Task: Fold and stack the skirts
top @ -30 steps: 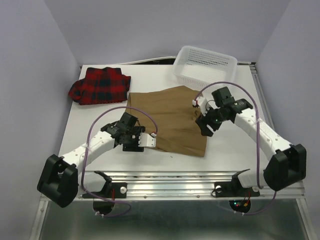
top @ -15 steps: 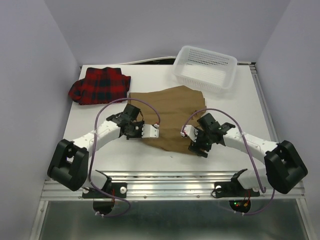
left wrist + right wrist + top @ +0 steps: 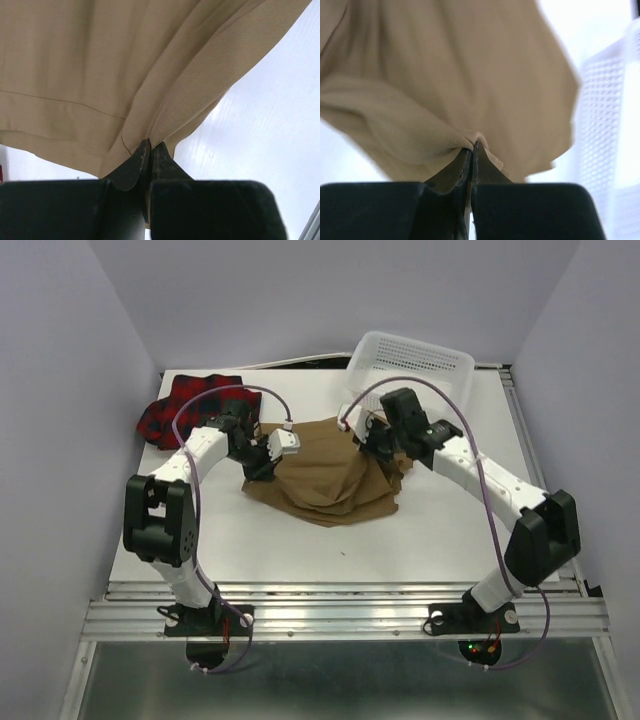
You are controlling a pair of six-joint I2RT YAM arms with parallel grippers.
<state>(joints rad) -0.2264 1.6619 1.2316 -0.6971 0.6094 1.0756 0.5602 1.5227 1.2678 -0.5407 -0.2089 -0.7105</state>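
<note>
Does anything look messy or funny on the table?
Yes. The tan skirt is bunched and wrinkly in the middle of the table, because the left gripper and right gripper each pinch a bit of it, mid-fold. The plaid skirt lies rumpled in the far left corner, not neatly folded. Nothing looks spilled or broken.

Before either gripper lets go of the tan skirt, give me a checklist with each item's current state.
1. Hold of left gripper on tan skirt: ok, shut on its edge.
2. Hold of right gripper on the same skirt: ok.
3. Fold lying flat: not ok, the cloth is bunched and creased.
4. Gripped edge lined up with the far edge: cannot tell, the arms cover it.
5. Cloth outside the white basket: ok.
</note>
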